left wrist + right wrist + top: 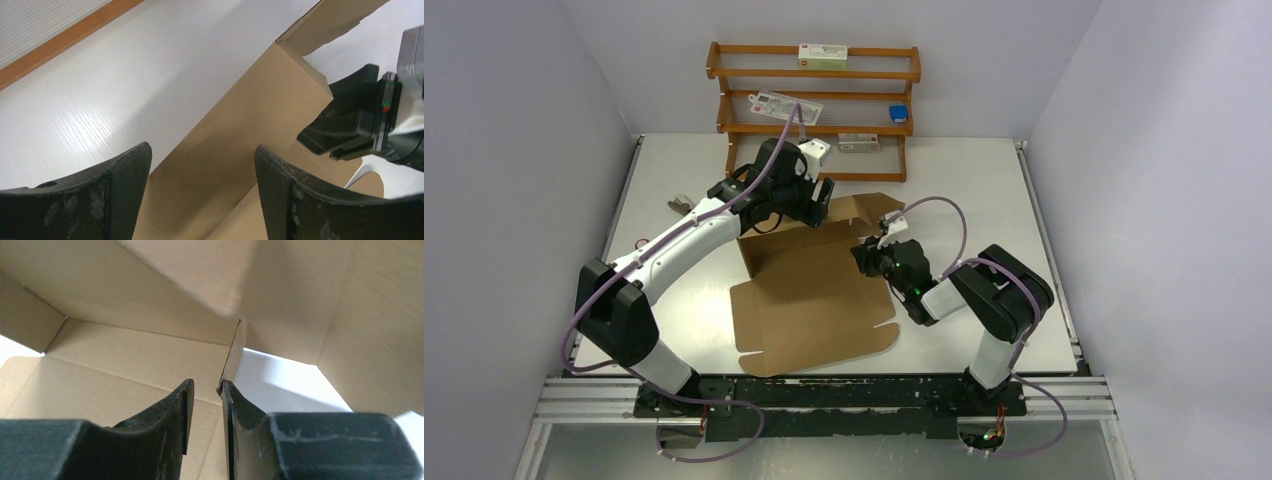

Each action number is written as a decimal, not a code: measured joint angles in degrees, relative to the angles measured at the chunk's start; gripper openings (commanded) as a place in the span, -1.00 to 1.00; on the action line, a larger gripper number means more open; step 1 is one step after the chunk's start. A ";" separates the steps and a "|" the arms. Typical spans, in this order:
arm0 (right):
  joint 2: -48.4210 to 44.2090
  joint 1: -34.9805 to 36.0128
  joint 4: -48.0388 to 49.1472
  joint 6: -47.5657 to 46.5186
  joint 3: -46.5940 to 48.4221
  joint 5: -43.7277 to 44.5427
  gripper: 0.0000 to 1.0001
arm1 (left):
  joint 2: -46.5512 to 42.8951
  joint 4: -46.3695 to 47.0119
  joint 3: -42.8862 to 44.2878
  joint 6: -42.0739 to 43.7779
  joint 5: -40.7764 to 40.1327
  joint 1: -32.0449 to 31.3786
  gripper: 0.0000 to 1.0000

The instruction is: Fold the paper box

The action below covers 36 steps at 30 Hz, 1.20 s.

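The paper box point(809, 290) is a brown cardboard sheet lying mid-table, its near part flat and its far flaps raised. My left gripper point(814, 205) is open above the raised far wall. In the left wrist view the gripper point(202, 147) has wide jaws with the cardboard wall point(240, 125) below and between them, not pinched. My right gripper point(867, 252) is at the box's right side. In the right wrist view the right gripper point(206, 382) has a narrow gap, and a corrugated flap edge point(229, 352) touches its right fingertip point(225, 390). The box's inside point(125, 350) fills that view.
A wooden shelf rack point(814, 100) stands at the table's back edge, holding small boxes and a blue item point(900, 113). A small object point(679, 205) lies at the left behind the left arm. The white table point(984, 180) shows at the right. The right gripper's body point(350, 120) shows in the left wrist view.
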 measured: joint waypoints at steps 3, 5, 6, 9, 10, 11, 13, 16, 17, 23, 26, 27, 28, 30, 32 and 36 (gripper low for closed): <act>-0.15 1.88 -0.07 -5.07 0.70 -1.49 -0.37 | -0.04 0.04 -0.26 -0.07 0.20 0.20 0.59; -0.44 2.86 -0.50 -8.00 1.14 -2.25 -0.37 | -0.04 0.04 -0.42 -0.07 0.31 0.20 0.59; -0.63 3.23 -0.87 -9.31 1.40 -2.60 -0.37 | -0.04 0.02 -0.46 -0.09 0.33 0.20 0.59; -1.64 3.69 -2.29 -12.41 2.08 -3.65 -0.35 | -0.04 0.02 -0.55 -0.09 0.35 0.26 0.59; -2.05 3.69 -2.69 -13.09 2.08 -3.78 -0.34 | -0.04 0.02 -0.55 -0.09 0.33 0.31 0.58; -2.89 3.69 -3.52 -13.90 2.08 -3.87 -0.32 | -0.04 0.04 -0.55 -0.09 0.33 0.31 0.58; -4.96 3.76 -5.35 -14.64 2.08 -3.89 -0.24 | -0.04 0.02 -0.57 -0.09 0.33 0.35 0.58; -10.03 3.98 -9.22 -14.73 1.88 -3.93 -0.15 | -0.26 0.11 -0.81 -0.09 0.24 0.66 0.58; -12.24 4.07 -10.91 -14.69 1.88 -4.02 -0.12 | -0.42 0.13 -0.98 -0.09 0.22 0.72 0.58; -25.51 4.39 -24.61 -13.84 2.45 -4.42 0.04 | -1.09 0.70 -1.57 -0.13 0.33 1.49 0.58; -30.86 4.44 -35.01 -14.23 5.09 -4.00 0.12 | -1.11 0.76 -1.60 -0.11 0.35 1.64 0.58; -32.35 4.44 -38.93 -14.69 6.88 -3.54 0.14 | -1.11 0.76 -1.60 -0.11 0.35 1.68 0.59; -33.48 4.44 -42.99 -15.43 9.27 -2.99 0.17 | -1.11 0.79 -1.60 -0.11 0.35 1.68 0.59; -34.47 4.44 -49.40 -17.00 14.47 -1.55 0.20 | -1.11 0.79 -1.60 -0.11 0.37 1.70 0.58; -34.58 4.13 -54.90 -18.93 19.96 0.28 0.21 | -1.11 0.79 -1.60 -0.11 0.39 1.70 0.58; -32.37 1.86 -64.81 -22.67 29.09 2.67 0.23 | -1.16 0.76 -1.60 -0.09 0.39 1.70 0.58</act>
